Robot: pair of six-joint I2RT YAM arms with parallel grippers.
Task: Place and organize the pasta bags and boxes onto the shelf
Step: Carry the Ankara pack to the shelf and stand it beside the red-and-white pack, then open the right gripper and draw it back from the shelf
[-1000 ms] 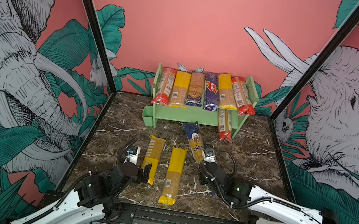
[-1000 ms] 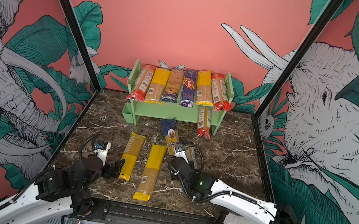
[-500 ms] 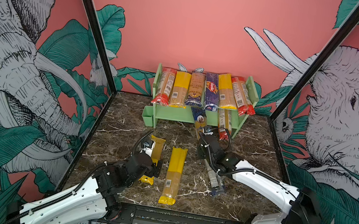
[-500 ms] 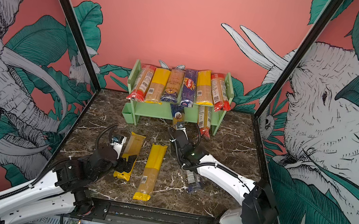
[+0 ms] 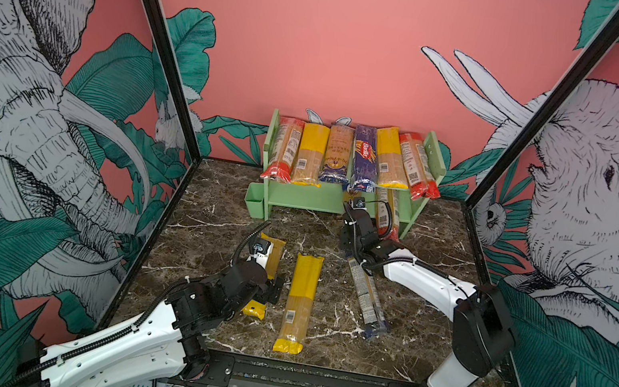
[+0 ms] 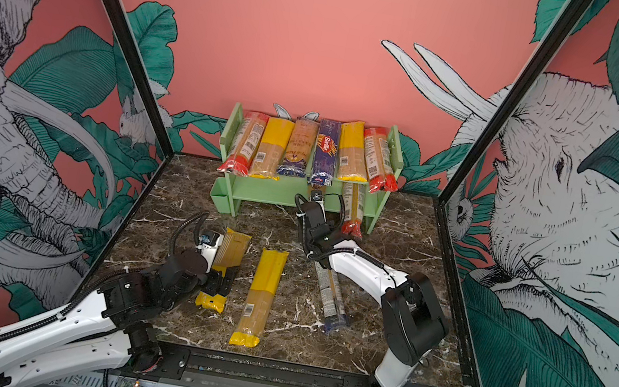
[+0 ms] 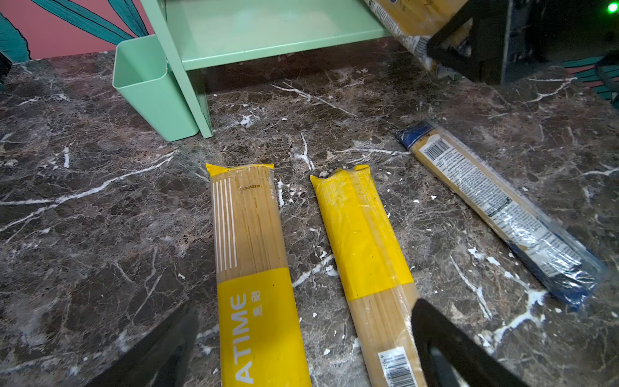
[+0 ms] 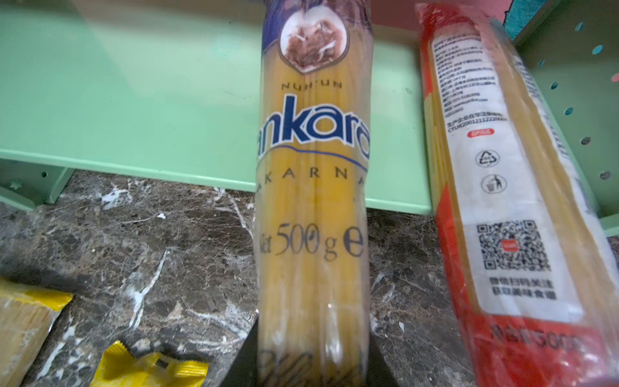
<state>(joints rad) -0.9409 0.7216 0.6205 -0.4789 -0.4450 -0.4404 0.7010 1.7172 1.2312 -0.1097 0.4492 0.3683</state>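
dark marble table point(image 5: 208, 237) w/ a pale green two-tier shelf point(image 5: 307, 198) at the back, against the pink wall.

left arm low on the left side. left gripper point(image 7: 304, 306) is spread as wide as it goes and has hold of nothing. in the left wrist view its fingers point(image 7: 445, 351) straddle the near end of a yellow "atime" packet point(image 7: 254, 251) on the table; can't tell if they touch it.

right arm reaches to the shelf front. right gripper point(image 8: 315, 362) is pinched nearly closed on the near end of an "ankara" packet point(image 8: 315, 201). the packet's far end pokes in over the lower board, just beside a red-ended packet point(image 8: 502, 167) that lies on that board and hangs over its front edge.

top board: six packets side by side, front ends over the edge. l to r: red-ended point(image 5: 285, 148), yellow point(image 5: 310, 152), brown w/ a blue end point(image 5: 337, 154), dark blue point(image 5: 364, 157), yellow point(image 5: 387, 156), red-ended point(image 5: 415, 165).

on the table, apart from each other: the "atime" packet, a second yellow packet point(image 5: 301, 302) near mid, and a clear blue-ended packet point(image 5: 366, 292) partly under the right arm.

small green cup point(image 5: 256, 201) hangs on the shelf's left leg.
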